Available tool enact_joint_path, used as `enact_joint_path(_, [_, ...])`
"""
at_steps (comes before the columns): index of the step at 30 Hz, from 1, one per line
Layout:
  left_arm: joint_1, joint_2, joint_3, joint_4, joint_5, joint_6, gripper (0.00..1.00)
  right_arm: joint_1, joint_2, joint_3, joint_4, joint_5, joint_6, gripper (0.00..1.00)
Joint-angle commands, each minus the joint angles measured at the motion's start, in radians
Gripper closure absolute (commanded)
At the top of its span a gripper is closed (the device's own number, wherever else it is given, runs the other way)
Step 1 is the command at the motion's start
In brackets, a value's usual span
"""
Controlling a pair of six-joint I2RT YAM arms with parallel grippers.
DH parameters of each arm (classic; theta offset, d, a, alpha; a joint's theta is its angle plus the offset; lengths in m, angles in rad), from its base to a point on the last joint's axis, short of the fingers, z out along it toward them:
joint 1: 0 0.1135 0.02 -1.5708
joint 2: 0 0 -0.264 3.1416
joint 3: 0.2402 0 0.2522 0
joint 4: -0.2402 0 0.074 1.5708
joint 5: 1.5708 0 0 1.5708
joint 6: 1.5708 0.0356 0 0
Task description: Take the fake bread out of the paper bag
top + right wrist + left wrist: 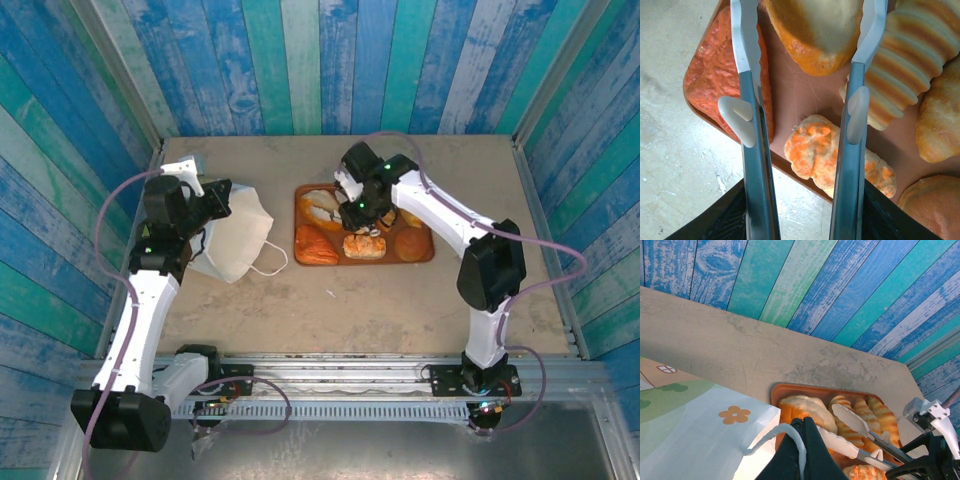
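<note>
Centre of the table point(400, 300), we see the tray point(365, 262) crowded with bread point(365, 245): a ridged croissant point(910, 55), an orange-crusted loaf point(815, 35) and a knobbly bun point(830, 150). The right gripper point(810, 15) hangs over it, jaws apart, straddling the loaf, gripping a pair of tongs. At frame left the white bag point(235, 235) lies slumped just beside the tray. The left gripper point(805, 427) is closed at its mouth, a loop handle point(785, 430) against the fingertips. Whether it pinches paper, we can't tell.

Walls of blue and teal painted wooden planks point(300, 60) enclose a beige, scuffed worktop point(400, 310), with a grey metal rail point(340, 365) along its near edge.
</note>
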Motion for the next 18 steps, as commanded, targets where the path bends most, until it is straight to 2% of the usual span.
enact_joint_path(1, [-0.001,-0.020,0.013,0.023,0.001,-0.002,1.00,-0.001,-0.068,0.003,-0.002,0.005,0.000,0.49])
enact_joint_path(12, [-0.001,-0.011,0.014,0.053,0.013,-0.016,1.00,-0.009,-0.204,-0.061,0.037,0.036,0.021,0.50])
enact_joint_path(17, [-0.001,-0.019,0.014,0.054,0.013,-0.019,1.00,-0.016,-0.301,-0.122,0.083,0.089,0.041,0.51])
enact_joint_path(18, [-0.001,-0.023,0.016,0.051,0.011,-0.016,1.00,-0.047,-0.324,-0.137,0.094,0.104,0.047,0.51])
